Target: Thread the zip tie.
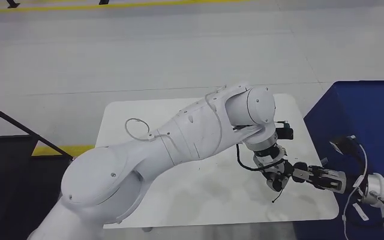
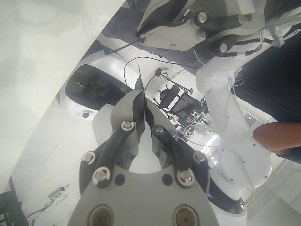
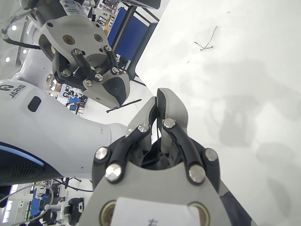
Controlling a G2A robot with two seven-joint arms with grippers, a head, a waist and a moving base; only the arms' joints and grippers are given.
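Left pincer (image 2: 142, 94) sits closest to us, clamped tight on the zip tie (image 2: 140, 78), with just a short stiff end poking out past its tips. We reckon that's on purpose: a short free end won't flop, so it's easier to aim. Right pincer (image 3: 157, 102) is squeezed closed too, gripping a thin black strip (image 2: 124, 46) that sticks out sideways from its tips. Both are up off the tabletop (image 3: 235, 71), tips near each other but not touching. To us that looks like a lining-up pose, so one end can be fed into the other. Nothing is threaded yet as far as we can see.

Count-wise: two pincers, both closed. One zip tie for sure, plus that strip, and honestly we can't tell if it's a second tie or the same one's far end. Beyond the right pincer, a few thin scraps (image 3: 207, 45) lie on the tabletop, maybe two or three.
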